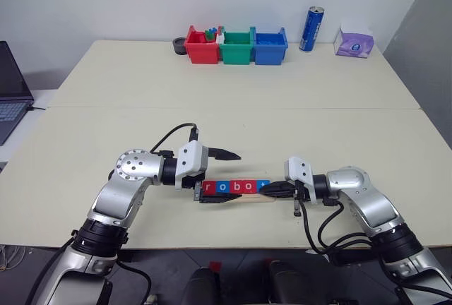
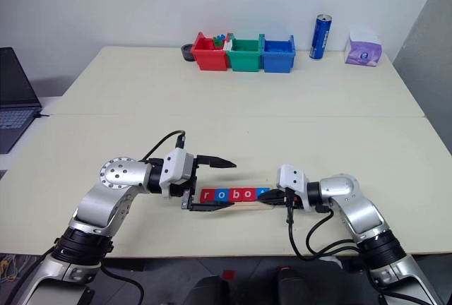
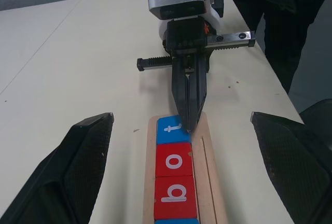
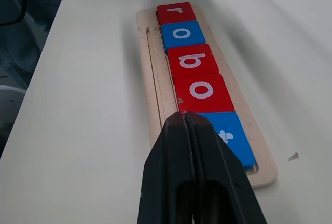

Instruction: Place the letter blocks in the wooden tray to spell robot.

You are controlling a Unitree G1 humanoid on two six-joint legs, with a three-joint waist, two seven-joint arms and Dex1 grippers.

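both pincers sit low over the pale worktop (image 1: 296,114), one at each end of the wooden tray (image 4: 151,105). left pincer (image 1: 224,176) stands wide, one black finger raised behind the tray's left end and the other lying along its near edge, gripping nothing. right pincer (image 4: 185,117) is pressed fully closed, its paired tips resting at the edge of the blue t block (image 4: 231,136) at the tray's right end; it holds nothing.

the tray lies near the worktop's front edge, between the two arms. in it the letter blocks (image 4: 193,60) form one touching row: red r (image 4: 176,12), blue o (image 4: 182,33), red b (image 4: 192,61), red o (image 4: 202,91), then the blue t, reading robot.

at the far edge of the worktop stand three bins side by side, red (image 1: 201,45), green (image 1: 236,46) and blue (image 1: 270,46), with a blue can (image 1: 311,28) and a tissue box (image 1: 354,41) well to their right. a laptop (image 1: 10,90) shows at the left.
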